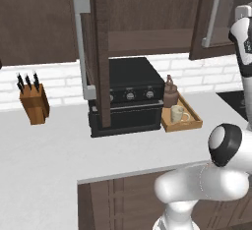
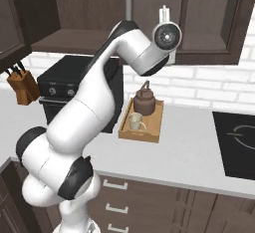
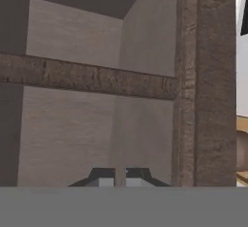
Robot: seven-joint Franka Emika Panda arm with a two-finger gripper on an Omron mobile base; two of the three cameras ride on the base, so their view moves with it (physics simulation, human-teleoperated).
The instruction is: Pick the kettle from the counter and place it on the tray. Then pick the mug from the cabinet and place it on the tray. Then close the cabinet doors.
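**Ana:** Claw (image 3: 121, 178) first. What do you see?

**Ben:** In the hand view the two dark tips stand almost pressed together, with a thin slit between them and nothing pinched. They face into the cabinet (image 3: 72, 124). Its shelf (image 3: 87, 78) crosses the view as a dark band, and an upright dark wood edge stands close on the right.

**Ana:** And the kettle (image 1: 170, 92)?

**Ben:** It stands upright at the wall end of the tray (image 1: 194, 121), neck and knob pointing straight up.

**Ana:** The mug (image 1: 177, 113)?

**Ben:** Also upright on the tray, just in front of the kettle, mouth up. Its loop handle points right, away from the black oven (image 1: 133, 96).

**Ana:** How does the tray lie?

**Ben:** On the counter (image 1: 49, 150), with its long axis running from the counter's front toward the brick wall, angled slightly. Its left rim lies just beside the oven.

**Ana:** The doors?

**Ben:** The left door (image 1: 101, 52) is swung out and seen edge-on from the left base camera, its grey bar handle (image 1: 81, 47) vertical. It hangs over the oven's left part. The right door (image 1: 216, 13) stands at an angle, and how far open I cannot tell.

**Ana:** Room to move?

**Ben:** Bare counter stretches between the knife block (image 1: 33, 103) and the oven. More lies between the tray and the cooktop (image 2: 239, 142).
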